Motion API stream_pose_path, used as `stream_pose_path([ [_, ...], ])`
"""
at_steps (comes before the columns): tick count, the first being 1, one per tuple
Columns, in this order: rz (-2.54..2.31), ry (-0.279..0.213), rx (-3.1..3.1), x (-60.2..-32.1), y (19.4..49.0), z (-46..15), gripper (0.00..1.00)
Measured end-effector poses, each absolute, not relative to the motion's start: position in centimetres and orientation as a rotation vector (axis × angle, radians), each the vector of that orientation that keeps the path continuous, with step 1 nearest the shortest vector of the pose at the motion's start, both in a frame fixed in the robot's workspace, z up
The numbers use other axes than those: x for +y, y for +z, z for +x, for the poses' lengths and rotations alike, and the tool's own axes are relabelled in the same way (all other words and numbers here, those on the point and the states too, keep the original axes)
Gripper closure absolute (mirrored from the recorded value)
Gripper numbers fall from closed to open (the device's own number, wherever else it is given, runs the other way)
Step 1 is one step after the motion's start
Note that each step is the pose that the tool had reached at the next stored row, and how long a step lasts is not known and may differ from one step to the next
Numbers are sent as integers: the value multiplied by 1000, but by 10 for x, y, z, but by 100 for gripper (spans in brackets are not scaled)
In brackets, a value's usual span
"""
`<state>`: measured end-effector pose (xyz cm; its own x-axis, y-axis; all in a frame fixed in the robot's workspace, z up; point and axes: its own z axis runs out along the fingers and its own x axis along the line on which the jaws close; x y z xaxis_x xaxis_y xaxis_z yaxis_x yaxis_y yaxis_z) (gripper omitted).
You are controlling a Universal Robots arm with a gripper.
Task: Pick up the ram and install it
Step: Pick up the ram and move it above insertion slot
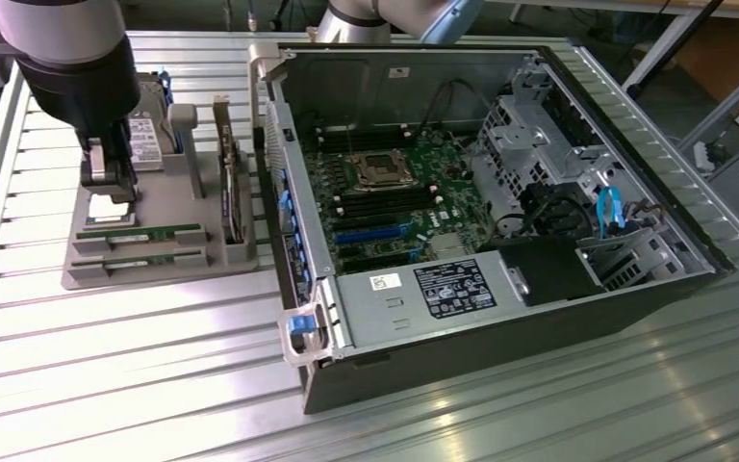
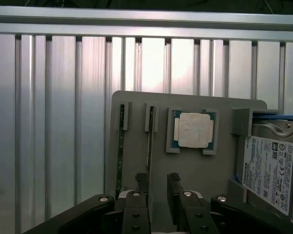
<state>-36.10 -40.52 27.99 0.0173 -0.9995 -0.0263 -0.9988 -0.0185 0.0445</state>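
Observation:
Two ram sticks, slim and green, lie in slots of the grey tray (image 1: 165, 272): one (image 1: 139, 233) nearer the gripper, the other (image 1: 139, 260) beyond it. In the wrist view they are thin strips, ram (image 2: 150, 141) and ram (image 2: 120, 146), on the tray (image 2: 136, 100). My gripper (image 1: 111, 185) hangs over the tray just above the sticks' end of it, by the processor pocket. In the wrist view the gripper (image 2: 157, 184) is open with nothing between its fingertips (image 2: 141, 183), and the nearer stick's end lies close to that gap.
A square silver processor (image 2: 194, 130) and a hard drive (image 2: 268, 170) share the tray. A dark expansion card (image 1: 231, 188) stands on edge at the tray's side. The open computer case (image 1: 472, 289) with its motherboard (image 1: 389, 197) sits on the exterior view's right.

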Motion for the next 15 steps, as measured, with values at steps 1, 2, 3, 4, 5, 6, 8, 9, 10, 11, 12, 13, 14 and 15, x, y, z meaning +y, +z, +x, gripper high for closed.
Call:
stream_pose_path([
  [1,2232,-80,-2193,-411,280,-361,71],
  [2,2233,-82,-2193,-416,280,-361,71],
  [3,2233,-83,-2193,-420,280,-361,71],
  [4,2234,-85,-2194,-426,280,-362,71],
  [5,2235,-86,-2195,-430,280,-362,71],
  [6,2235,-86,-2195,-433,280,-362,71],
  [8,2235,-87,-2195,-439,280,-362,71],
  [9,2235,-87,-2195,-439,280,-362,71],
  [10,2235,-87,-2195,-439,280,-362,71],
  [11,2235,-87,-2195,-439,280,-362,71],
  [12,2235,-87,-2195,-439,280,-362,71],
  [13,2236,-88,-2195,-439,278,-362,71],
  [14,2235,-88,-2195,-439,275,-362,71],
  [15,2235,-88,-2195,-440,271,-362,71],
])
